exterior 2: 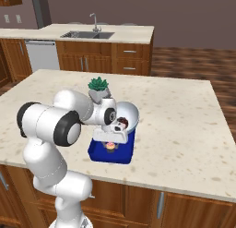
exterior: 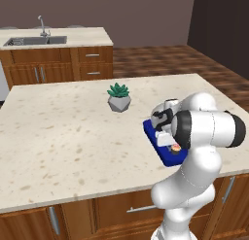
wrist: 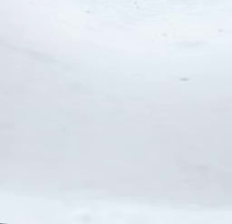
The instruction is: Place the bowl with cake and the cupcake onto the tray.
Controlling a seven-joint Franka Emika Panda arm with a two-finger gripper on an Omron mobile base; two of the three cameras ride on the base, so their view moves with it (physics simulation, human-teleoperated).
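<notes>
- We see the bowl (exterior 2: 128,115) tipped up on its side over the far end of the blue tray (exterior 2: 123,152), with its open mouth turned toward the robot's hand.
- We see the small dark cake (exterior 2: 122,121) low in the bowl, close to the rim.
- We think the cupcake is being set down on the tray now, so this is the last big step.
- The little cupcake (exterior 2: 110,146) with pink frosting already sits on the tray, near the front. We see it in the left view too (exterior: 174,148).
- The gripper's fingers are down around the cupcake. We can tell it does not hold the bowl, because the fingers show on both sides of the cupcake.
- The camera on the hand sees a pale shiny surface very close. We think it is the bowl.
- To do it well, we should set the cupcake down level first, so it does not tip over.
- Then we should open the fingers gently to release the cupcake, so we do not squash it.
- We should let go once the cupcake's bottom rests flat inside the tray's edge.
- The plant pot (exterior 2: 98,90) stands just behind the tray on the counter (exterior 2: 184,121). We should lift the hand away without bumping it.
</notes>
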